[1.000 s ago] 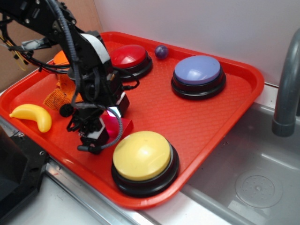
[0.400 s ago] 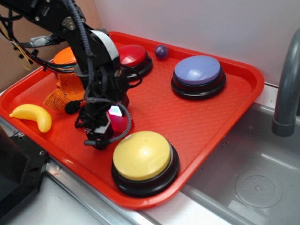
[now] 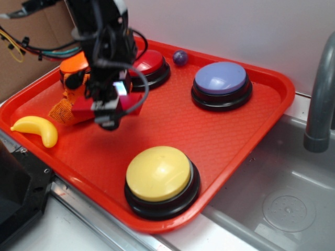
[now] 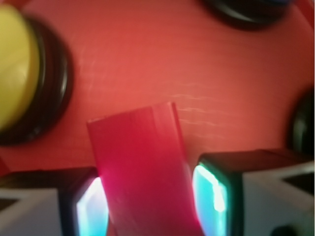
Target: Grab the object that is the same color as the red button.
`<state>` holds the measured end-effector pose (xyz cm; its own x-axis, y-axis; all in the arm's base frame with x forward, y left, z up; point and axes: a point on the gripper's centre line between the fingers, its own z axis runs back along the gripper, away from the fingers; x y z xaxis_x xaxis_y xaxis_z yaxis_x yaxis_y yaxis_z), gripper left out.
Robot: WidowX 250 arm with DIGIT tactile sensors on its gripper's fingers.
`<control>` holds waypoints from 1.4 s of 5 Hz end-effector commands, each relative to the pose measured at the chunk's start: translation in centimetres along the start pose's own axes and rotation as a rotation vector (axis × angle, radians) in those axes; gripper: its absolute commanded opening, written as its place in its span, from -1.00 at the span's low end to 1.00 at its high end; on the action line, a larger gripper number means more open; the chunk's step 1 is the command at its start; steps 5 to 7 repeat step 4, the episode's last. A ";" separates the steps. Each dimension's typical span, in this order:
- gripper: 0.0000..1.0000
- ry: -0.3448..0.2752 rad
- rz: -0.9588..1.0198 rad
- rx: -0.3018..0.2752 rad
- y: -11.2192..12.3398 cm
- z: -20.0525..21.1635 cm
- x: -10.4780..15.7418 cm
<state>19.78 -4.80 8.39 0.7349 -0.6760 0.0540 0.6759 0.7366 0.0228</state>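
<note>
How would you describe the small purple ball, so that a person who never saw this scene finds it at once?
Start at the big red tray beside the sink. Along its far rim, the purple ball lies between the red button and the lilac button. It is the only small dark sphere there, without a black base.

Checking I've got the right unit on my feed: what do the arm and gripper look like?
A black arm with loose black cables looped around its wrist, plus red, yellow and green wires trailing behind. The gripper is black with white sections; in the wrist view its fingers are black-framed with pale pads glowing cyan.
</note>
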 end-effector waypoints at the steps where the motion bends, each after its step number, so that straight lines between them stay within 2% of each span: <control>1: -1.00 0.021 0.493 0.011 3.0 8.9 0.3; 2: -1.00 0.003 0.709 0.004 4.2 11.7 -0.5; 3: -1.00 -0.038 0.789 0.033 5.1 13.1 -0.8; 4: -0.96 0.023 0.830 0.086 5.7 12.4 -0.4; 7: -0.96 0.023 0.830 0.086 5.7 12.4 -0.4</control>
